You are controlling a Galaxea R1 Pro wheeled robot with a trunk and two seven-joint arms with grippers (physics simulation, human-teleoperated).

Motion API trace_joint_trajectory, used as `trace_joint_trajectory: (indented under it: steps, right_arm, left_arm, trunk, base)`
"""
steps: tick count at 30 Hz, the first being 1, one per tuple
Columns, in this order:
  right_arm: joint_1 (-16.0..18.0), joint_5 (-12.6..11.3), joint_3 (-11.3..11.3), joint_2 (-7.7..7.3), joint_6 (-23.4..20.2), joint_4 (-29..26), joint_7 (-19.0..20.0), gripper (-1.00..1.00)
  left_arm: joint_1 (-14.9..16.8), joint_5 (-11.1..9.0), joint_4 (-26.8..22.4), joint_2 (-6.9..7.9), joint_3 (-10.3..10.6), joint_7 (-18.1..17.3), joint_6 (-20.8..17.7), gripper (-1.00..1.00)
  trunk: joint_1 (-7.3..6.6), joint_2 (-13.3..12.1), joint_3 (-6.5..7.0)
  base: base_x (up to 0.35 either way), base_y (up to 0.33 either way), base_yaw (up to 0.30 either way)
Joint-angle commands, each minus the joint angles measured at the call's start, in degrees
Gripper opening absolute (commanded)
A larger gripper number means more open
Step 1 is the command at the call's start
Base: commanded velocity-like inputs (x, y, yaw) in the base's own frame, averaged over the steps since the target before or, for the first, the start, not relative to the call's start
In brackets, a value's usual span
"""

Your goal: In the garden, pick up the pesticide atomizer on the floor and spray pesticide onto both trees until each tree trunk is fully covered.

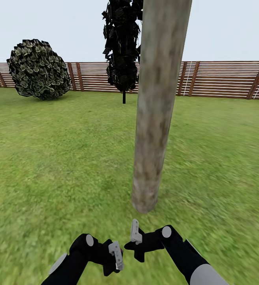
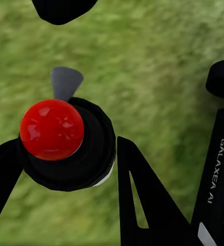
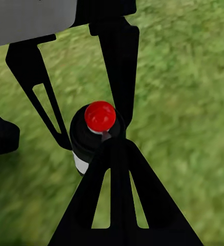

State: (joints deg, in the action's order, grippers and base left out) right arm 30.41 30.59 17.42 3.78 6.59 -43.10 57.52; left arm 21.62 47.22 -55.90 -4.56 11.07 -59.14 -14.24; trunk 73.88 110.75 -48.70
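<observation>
Tree trunk (image 1: pixel 157 99) and grass (image 1: pixel 46 158) take up most of what you see from the robot's head. The mottled grey-brown column rises straight out of the lawn just ahead of both arms, leaning slightly in the head view. I see no white mist on its bark, so by my reckoning the spraying is not yet done here. Behind it runs the slatted fence (image 1: pixel 224 79), with a round bush (image 1: pixel 38 69) and a dark-leaved tree (image 1: pixel 121 43) in front of it.

Lower down, the two black arms meet close together over the lawn, near the trunk's foot. The right one is a little nearer to it.

The left gripper (image 2: pixel 68 143) has the pesticide atomizer (image 2: pixel 86 164). Its fingers (image 2: pixel 142 205) flank the black body on either side and look pressed against it, so I take it as gripped. The right gripper (image 3: pixel 114 143) has its two fingers drawn together with nothing between them, and it hangs just beside the bottle.

The red cap (image 2: pixel 52 129) faces the left wrist camera squarely, so the bottle's long axis runs roughly along that gripper's fingers, toward the grass. The small grey nozzle (image 2: pixel 65 82) sticks out sideways from under the cap. The next move turns on whether it points at the trunk, and I cannot tell that from here. The left wrist probably needs turning until it does.
</observation>
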Motion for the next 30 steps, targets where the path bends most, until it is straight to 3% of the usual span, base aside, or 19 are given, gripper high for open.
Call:
trace_joint_trajectory:
  steps: [1,30]
  right_arm:
    - [0.0,0.0,0.01,0.0,0.0,-0.02,0.0,-1.0]
    - [0.0,0.0,0.07,0.09,0.0,-0.06,-0.02,-1.0]
  left_arm:
    - [0.0,-0.05,0.0,0.0,0.0,-0.01,0.0,-1.0]
    - [0.0,-0.55,0.0,-1.15,-0.01,-0.06,0.17,-1.0]
  trunk:
    - [0.0,0.0,0.0]
    - [0.0,0.0,0.0]
  base:
    - [0.0,0.0,0.0]
    - [0.0,0.0,0.0]
